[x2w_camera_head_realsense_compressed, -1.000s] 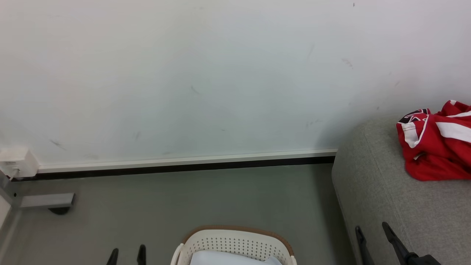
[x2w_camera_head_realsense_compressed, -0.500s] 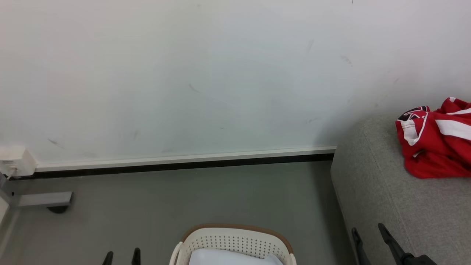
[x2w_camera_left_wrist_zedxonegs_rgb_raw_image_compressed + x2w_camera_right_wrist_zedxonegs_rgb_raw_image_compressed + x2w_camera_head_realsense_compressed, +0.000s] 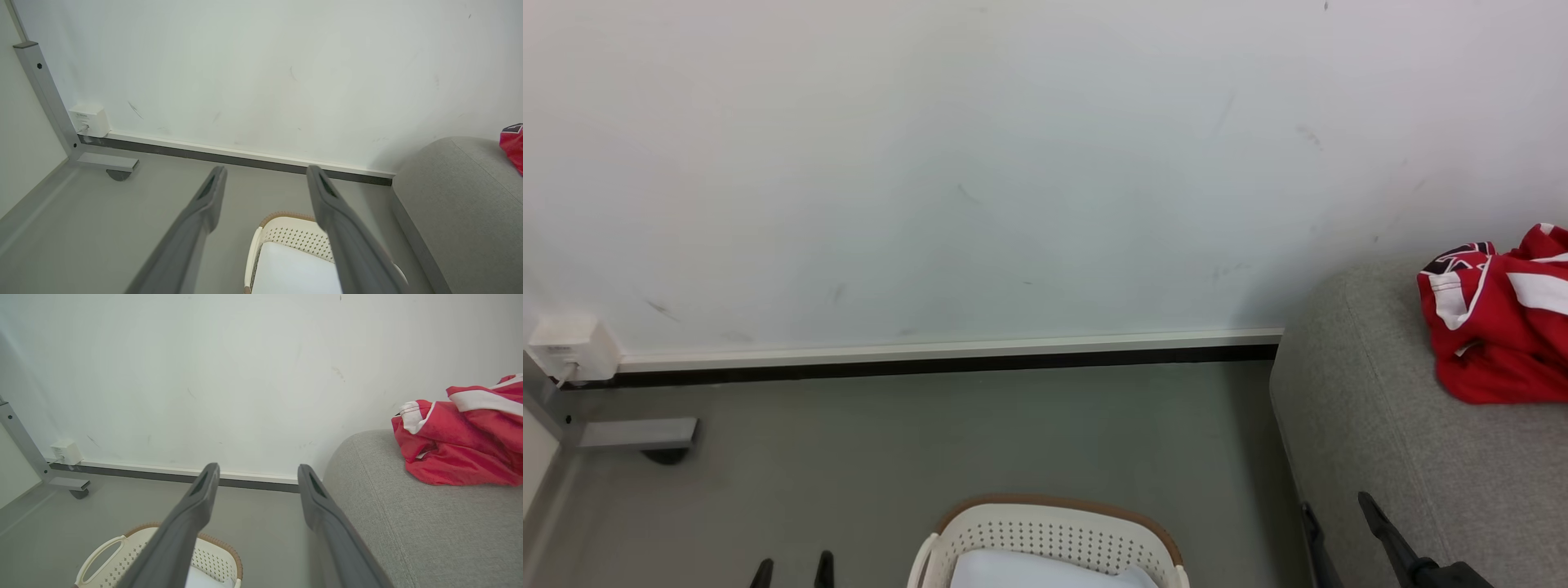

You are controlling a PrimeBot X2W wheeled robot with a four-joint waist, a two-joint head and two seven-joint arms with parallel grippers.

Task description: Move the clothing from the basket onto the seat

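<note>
While I am holding my left pincer (image 3: 794, 572) released, its two dark fingers are standing apart with nothing between them, and it is hovering over the grey floor (image 3: 931, 441) just to the left of the basket (image 3: 1054, 535). My right pincer (image 3: 1335, 508) is likewise gaping and gripping nothing, and it is pointing up along the near left edge of the seat (image 3: 1380, 457), to the right of the basket. Between my two pincers the basket is standing on the floor, showing its perforated cream wall and its brown woven rim on the far side. A white cloth piece (image 3: 1045, 572) is lying inside it. Over on the seat the red garments (image 3: 1494, 343) are lying bunched in a heap close to the white wall (image 3: 1013, 163), well apart from the basket. They are showing white stripes and a black, white-edged patch on the upper fold. At the far left a white socket box (image 3: 572, 347) is sitting at the foot of the wall. Just below it a grey metal leg (image 3: 637, 433) is resting on a dark caster.
</note>
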